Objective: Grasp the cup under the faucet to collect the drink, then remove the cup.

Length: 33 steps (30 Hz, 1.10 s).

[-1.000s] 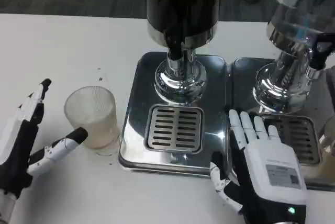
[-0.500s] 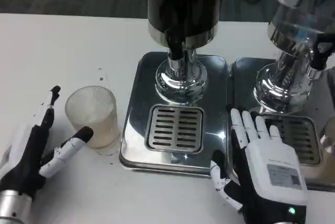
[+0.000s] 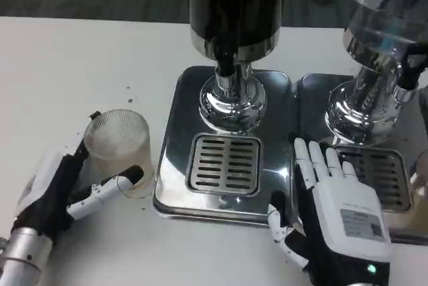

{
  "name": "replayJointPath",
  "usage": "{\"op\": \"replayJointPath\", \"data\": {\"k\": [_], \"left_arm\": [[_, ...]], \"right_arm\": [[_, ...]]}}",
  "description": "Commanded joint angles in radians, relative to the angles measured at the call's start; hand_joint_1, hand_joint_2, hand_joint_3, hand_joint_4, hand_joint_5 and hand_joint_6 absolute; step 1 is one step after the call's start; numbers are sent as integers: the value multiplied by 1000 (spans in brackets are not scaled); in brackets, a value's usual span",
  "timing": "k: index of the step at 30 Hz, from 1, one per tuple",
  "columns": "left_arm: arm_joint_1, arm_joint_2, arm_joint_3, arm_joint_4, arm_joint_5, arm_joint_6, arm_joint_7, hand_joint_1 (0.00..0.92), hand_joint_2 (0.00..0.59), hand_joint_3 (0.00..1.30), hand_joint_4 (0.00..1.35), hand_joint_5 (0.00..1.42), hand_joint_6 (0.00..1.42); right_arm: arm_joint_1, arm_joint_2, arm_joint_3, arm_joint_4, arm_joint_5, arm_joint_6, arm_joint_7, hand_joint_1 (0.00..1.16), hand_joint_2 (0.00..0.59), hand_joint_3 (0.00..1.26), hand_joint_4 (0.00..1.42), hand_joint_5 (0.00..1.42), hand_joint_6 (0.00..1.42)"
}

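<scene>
The left hand (image 3: pixel 57 189) has closed in on the ribbed cup (image 3: pixel 119 147), fingers now wrapping without a confirmed grip, readying a lift, while the right hand (image 3: pixel 338 216) rests open on the bench.

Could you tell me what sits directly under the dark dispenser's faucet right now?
Only the slotted drain grate on the steel tray. The cup stands left of it on the table, between the left hand's fingers.

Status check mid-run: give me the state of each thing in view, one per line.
cup: upright on the table, left of the drip tray, not under the faucet.
left hand: fingers around the cup's sides.
right hand: open, flat at the tray's edge.
faucet: nothing beneath it.
drip tray: bare.
</scene>
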Motion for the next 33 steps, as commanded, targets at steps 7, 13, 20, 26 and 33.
{"op": "replayJointPath", "data": {"k": [7, 13, 20, 26, 33], "left_arm": [[-41, -18, 2, 41, -64, 7, -70, 196, 15, 0, 0, 102, 120], [-50, -17, -12, 56, -60, 14, -83, 196, 19, 0, 0, 138, 175], [-53, -12, -29, 60, -44, 17, -75, 269, 50, 0, 0, 200, 229], [-54, -8, -45, 61, -31, 20, -53, 358, 67, 0, 0, 251, 291], [-54, -4, -56, 63, -29, 17, -14, 379, 70, 58, 119, 398, 446]], "right_arm": [[8, 1, -3, -6, 4, 0, -8, 386, 576, 0, 0, 0, 56], [17, 5, -2, -13, 1, 5, -10, 391, 571, 0, 0, 0, 59], [19, 7, -2, -15, 1, 2, -11, 399, 565, 0, 0, 0, 74], [17, 7, -3, -12, 6, -1, -12, 404, 563, 0, 0, 0, 89], [19, 10, -5, -10, 10, -1, -12, 407, 563, 0, 0, 0, 103]]}}
